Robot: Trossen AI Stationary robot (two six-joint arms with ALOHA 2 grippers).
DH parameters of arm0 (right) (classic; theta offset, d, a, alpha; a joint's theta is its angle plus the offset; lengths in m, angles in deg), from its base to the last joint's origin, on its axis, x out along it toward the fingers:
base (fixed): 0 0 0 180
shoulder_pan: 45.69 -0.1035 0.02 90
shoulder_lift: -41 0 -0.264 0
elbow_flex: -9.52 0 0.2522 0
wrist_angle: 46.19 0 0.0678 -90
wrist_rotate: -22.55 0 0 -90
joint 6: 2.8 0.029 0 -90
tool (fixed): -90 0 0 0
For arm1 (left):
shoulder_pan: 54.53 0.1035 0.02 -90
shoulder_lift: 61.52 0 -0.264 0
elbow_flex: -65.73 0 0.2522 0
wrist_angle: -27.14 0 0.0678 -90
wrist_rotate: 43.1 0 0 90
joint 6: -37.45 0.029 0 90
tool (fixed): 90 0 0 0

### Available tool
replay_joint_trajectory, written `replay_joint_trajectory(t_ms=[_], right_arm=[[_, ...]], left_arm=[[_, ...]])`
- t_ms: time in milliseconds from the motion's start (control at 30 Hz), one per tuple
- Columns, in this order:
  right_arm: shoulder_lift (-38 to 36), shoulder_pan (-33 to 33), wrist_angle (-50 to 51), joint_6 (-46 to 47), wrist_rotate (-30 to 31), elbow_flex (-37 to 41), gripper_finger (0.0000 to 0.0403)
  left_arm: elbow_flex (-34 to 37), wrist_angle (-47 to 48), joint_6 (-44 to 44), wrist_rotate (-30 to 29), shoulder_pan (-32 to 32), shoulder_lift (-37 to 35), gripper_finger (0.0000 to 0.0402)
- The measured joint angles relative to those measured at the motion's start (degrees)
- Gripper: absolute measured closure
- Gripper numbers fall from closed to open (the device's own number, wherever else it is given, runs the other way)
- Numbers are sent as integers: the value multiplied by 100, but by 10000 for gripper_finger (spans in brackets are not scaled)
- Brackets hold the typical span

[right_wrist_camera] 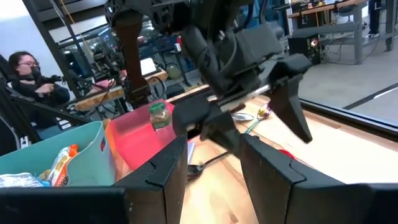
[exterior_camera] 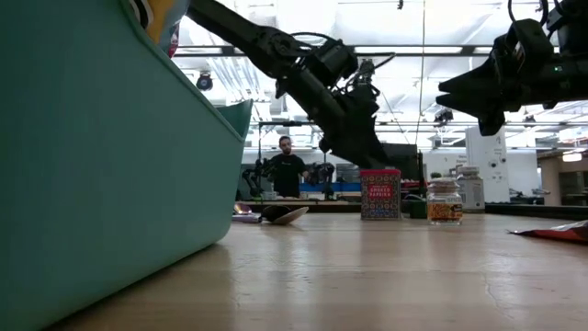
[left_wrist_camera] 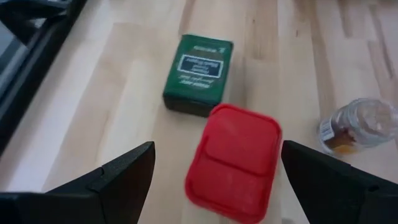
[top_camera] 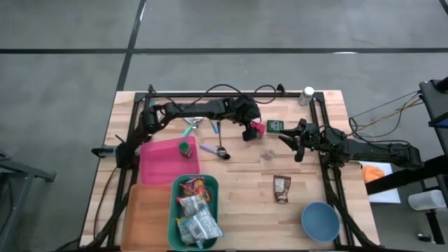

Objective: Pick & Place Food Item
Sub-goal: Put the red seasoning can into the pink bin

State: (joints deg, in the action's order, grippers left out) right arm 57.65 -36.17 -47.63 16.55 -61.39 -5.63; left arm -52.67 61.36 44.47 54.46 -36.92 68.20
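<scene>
- From the high view I see the left gripper (top_camera: 250,130) spread wide over a red-lidded box (top_camera: 259,128), just beside a green tin (top_camera: 275,126) on the tabletop (top_camera: 245,182).
- At table level, the box (exterior_camera: 380,194) stands upright, red with a printed label, beside a small jar (exterior_camera: 444,200).
- My left wrist view shows its rounded red lid (left_wrist_camera: 235,160) between the fingers (left_wrist_camera: 118,171), untouched.
- On the right wrist view, the right gripper (right_wrist_camera: 214,165) hangs above the tabletop, fingers narrowly parted and empty.
</scene>
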Motion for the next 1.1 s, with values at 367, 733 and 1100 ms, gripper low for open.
replay_joint_trajectory(t_ms=[367, 733, 1100], right_arm=[[1, 0, 0, 0, 0, 0, 261], [0, -1, 0, 0, 0, 0, 261], [0, -2, 0, -1, 0, 0, 261]], left_arm=[[-2, -41, 692, 463, 6, 21, 50], [-2, 122, 971, 557, 81, 19, 50], [-2, 360, 1067, 557, 69, 62, 50]])
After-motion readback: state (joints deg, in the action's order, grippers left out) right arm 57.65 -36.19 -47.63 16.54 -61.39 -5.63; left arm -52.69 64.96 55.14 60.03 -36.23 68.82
